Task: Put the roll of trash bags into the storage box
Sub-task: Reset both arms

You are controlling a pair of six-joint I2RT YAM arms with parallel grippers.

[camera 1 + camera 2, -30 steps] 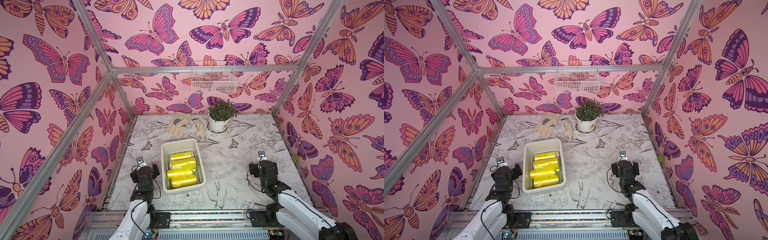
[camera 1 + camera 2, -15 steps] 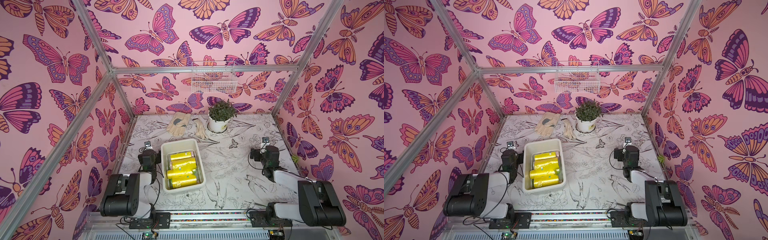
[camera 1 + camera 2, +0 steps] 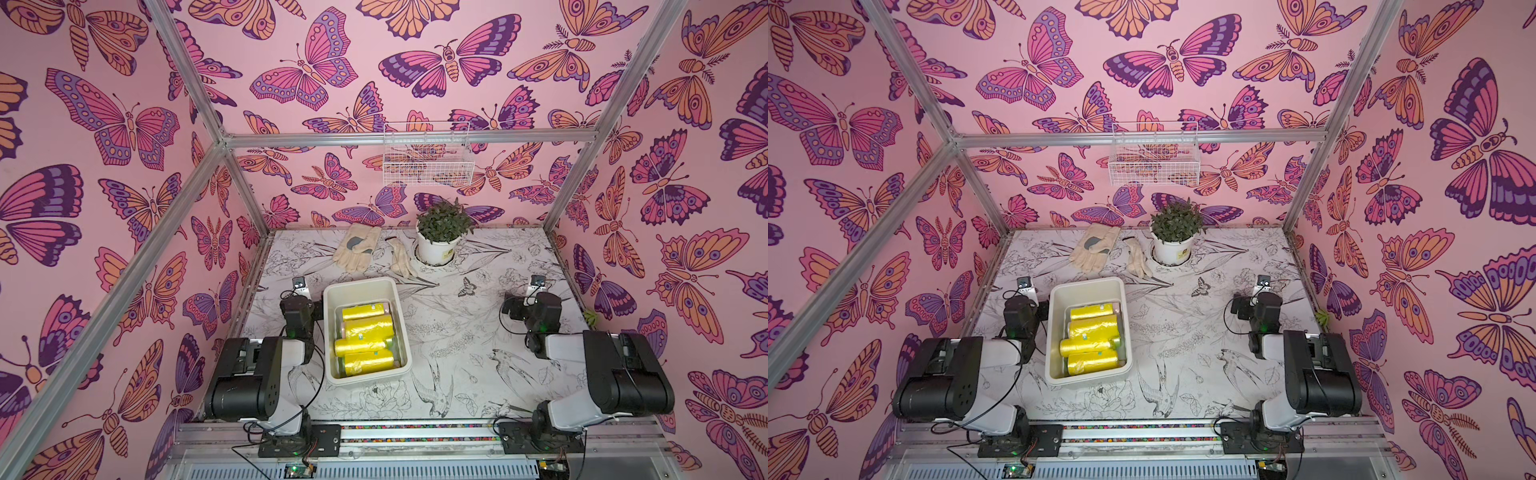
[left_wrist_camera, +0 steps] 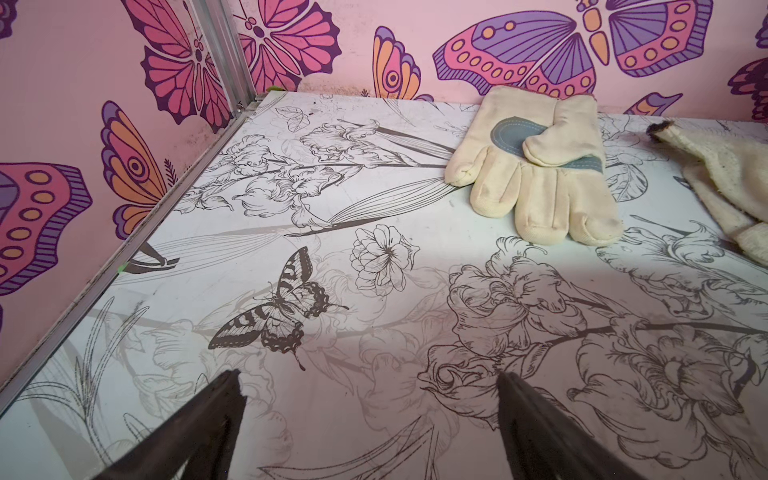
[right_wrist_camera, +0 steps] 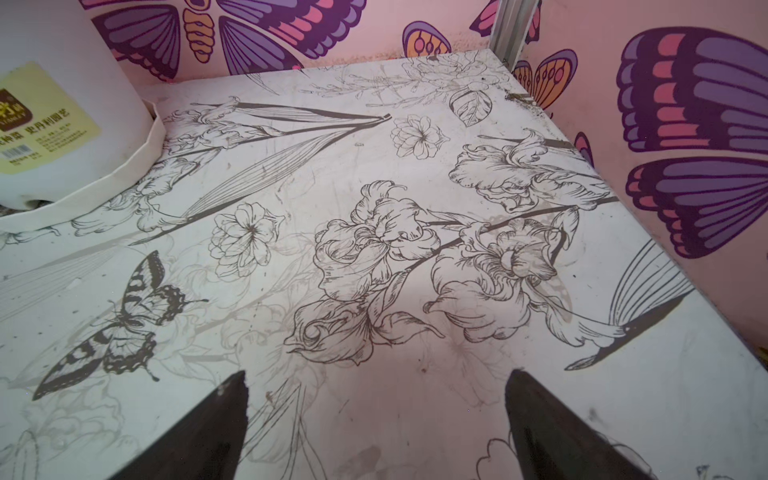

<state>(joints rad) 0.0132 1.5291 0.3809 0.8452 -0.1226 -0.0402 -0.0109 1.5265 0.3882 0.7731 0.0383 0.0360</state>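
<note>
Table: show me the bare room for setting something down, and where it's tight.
Widest bare patch on the table: between the storage box and the right arm. Also free: the strip between box and near rail. Crowded: the far edge, with gloves and plant pot. The left arm sits close beside the box, whose near part holds yellow rolls.

A: Free room on the counter (image 3: 465, 336)?
B: Ctr to right edge bare, wide pass; storage box (image 3: 368, 377) blocks near left edge; gloves (image 3: 356, 249) + plant pot (image 3: 434, 254) along far edge.
A: Inside box?
B: Rolls (image 3: 365, 345) fill near part; far end free.
</note>
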